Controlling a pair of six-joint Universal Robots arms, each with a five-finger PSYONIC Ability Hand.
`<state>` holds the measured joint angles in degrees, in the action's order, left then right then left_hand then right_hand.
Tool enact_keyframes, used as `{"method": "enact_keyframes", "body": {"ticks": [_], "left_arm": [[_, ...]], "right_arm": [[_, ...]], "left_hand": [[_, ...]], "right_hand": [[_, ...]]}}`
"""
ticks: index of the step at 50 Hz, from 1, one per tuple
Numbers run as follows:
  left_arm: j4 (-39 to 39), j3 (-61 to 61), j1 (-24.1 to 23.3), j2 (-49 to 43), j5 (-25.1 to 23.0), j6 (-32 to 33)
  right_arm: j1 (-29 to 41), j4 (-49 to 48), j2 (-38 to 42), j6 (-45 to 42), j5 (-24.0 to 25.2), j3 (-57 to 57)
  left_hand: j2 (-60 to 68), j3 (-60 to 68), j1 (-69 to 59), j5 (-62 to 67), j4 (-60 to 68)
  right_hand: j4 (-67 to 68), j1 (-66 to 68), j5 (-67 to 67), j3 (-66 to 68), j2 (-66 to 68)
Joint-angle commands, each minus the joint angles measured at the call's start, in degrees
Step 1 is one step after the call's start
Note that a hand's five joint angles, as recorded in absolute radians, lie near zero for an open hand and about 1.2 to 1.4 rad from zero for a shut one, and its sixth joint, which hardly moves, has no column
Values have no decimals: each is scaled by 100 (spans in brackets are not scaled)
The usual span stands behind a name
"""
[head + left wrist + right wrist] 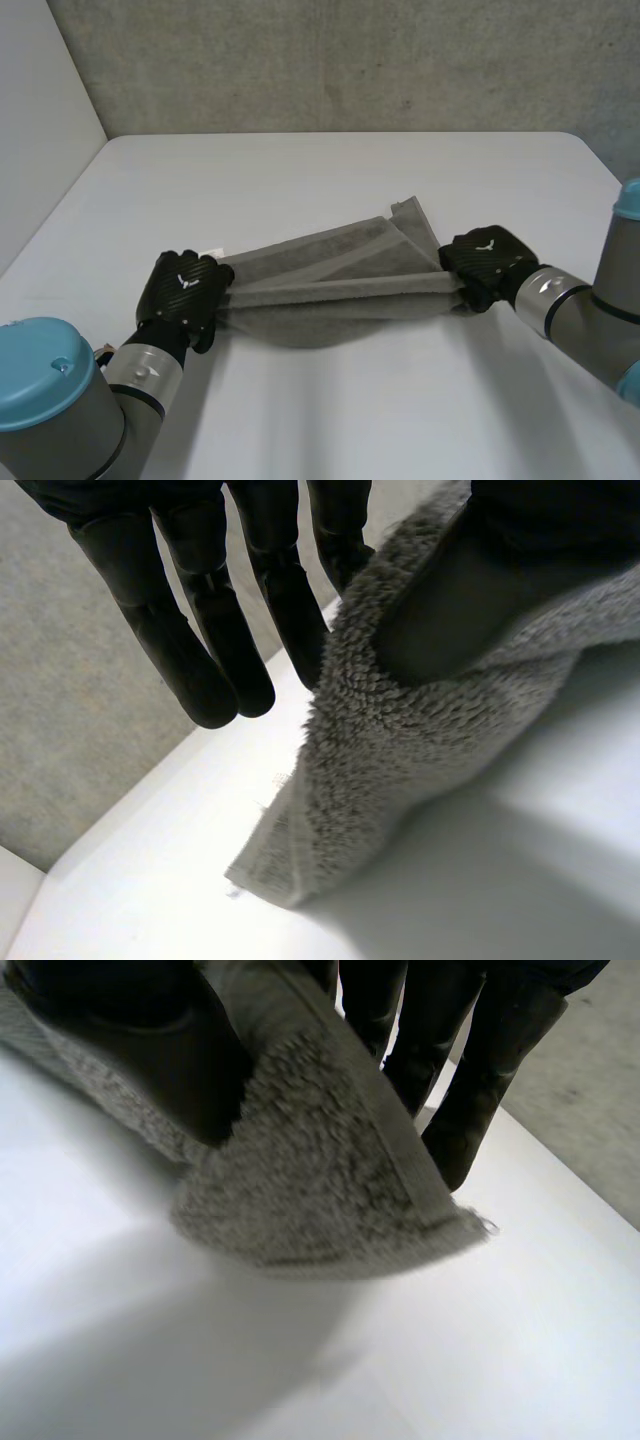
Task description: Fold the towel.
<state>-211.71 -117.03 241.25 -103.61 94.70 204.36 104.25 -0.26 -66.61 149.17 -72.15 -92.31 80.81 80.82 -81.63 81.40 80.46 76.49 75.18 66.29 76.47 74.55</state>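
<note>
towel [330, 295] strung out over middle of bench [330, 170], long axis running bench-left to bench-right, belly sagging toward bench top. left hand [185, 290] pinching corner at end nearer bench's left side: thumb on cloth, other fingers [205, 670] straight. right hand [487, 262] same deal at end nearer bench's right side. neither hand nearer, one end each. guessing next move swings both ends together toward bench's far edge, so keep them level.

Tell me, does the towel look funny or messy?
Yes, a bit. The towel hangs bunched in ridges between the left hand and the right hand, each pinching one end, and its middle sags toward the table. A loose corner pokes out crookedly near the right hand.
</note>
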Motion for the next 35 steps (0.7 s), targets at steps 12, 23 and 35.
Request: {"method": "enact_keyframes", "body": {"ticks": [12, 23, 35], "left_arm": [[-327, -39, 167, -72, -13, 25], [-283, -83, 185, -81, -118, 16], [-196, -101, 203, -423, -1041, 51]], "right_arm": [[-977, -1011, -318, 1123, 26, -473], [-933, -1038, -116, 1141, -1, -490], [-933, -1046, -98, 1150, -9, -490]], "left_hand": [[-4868, -4869, 4950, -5927, -4833], [-6184, -6186, 6267, -7244, -6150], [-5866, -5867, 5948, -6925, -5831]], "right_hand": [[351, 482, 371, 353, 545], [351, 482, 371, 353, 545], [351, 482, 371, 353, 545]]}}
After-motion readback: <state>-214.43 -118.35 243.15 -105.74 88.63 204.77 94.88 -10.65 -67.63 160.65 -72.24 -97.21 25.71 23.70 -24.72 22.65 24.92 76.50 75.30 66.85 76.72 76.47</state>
